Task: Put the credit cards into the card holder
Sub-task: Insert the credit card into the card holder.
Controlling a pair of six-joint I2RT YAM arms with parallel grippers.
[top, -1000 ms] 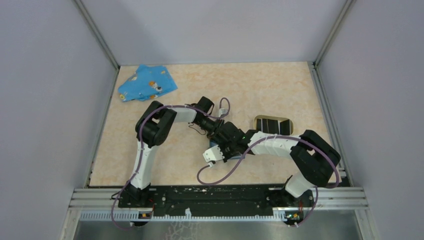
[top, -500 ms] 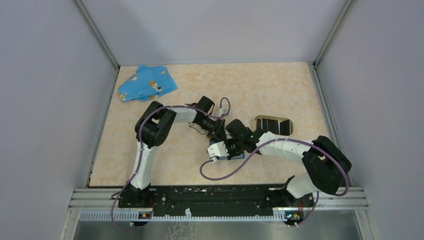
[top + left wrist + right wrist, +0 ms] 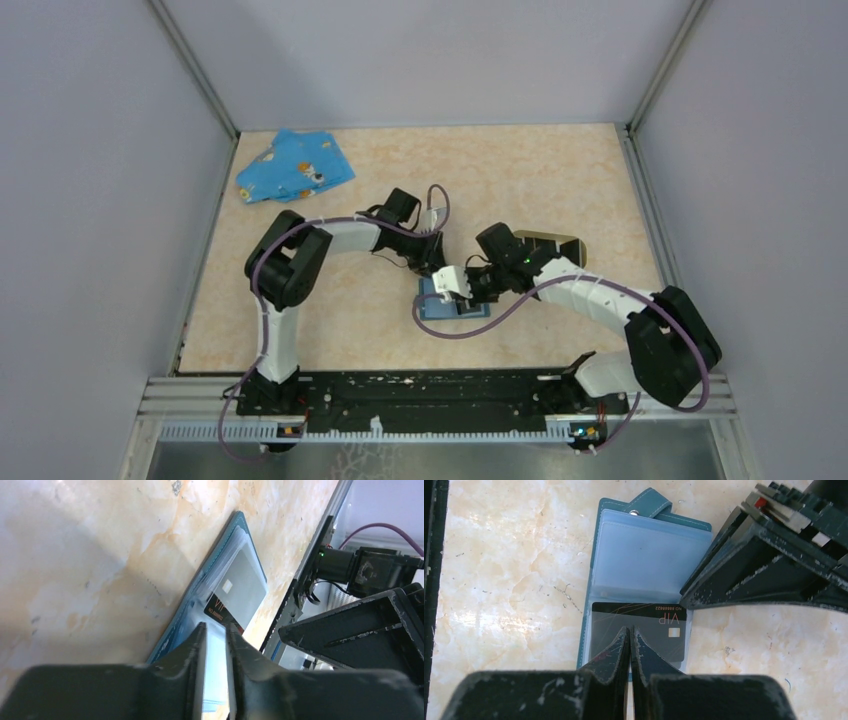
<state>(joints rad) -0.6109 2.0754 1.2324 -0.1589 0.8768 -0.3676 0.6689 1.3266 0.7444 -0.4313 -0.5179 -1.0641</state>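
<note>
The card holder [image 3: 557,246], an oval tan-rimmed stand with a black inside, sits right of centre, partly behind my right arm. A blue flat case [image 3: 456,308] lies open near the middle. It also shows in the right wrist view [image 3: 596,575] and the left wrist view [image 3: 220,560]. A black VIP credit card [image 3: 659,630] lies inside the case's clear sleeve and also shows in the left wrist view [image 3: 222,611]. My right gripper [image 3: 630,631] is shut, its tips just over the card. My left gripper [image 3: 216,630] has a narrow gap and rests over the case's edge.
A blue patterned cloth [image 3: 293,167] lies at the far left corner. Grey walls close in the marble table [image 3: 520,170] on three sides. The black rail with the arm bases [image 3: 430,392] runs along the near edge.
My right arm has stretched out to the right and its wrist has drawn back, uncovering the blue case. My left arm's elbow has swung left while its gripper stays at the case.
</note>
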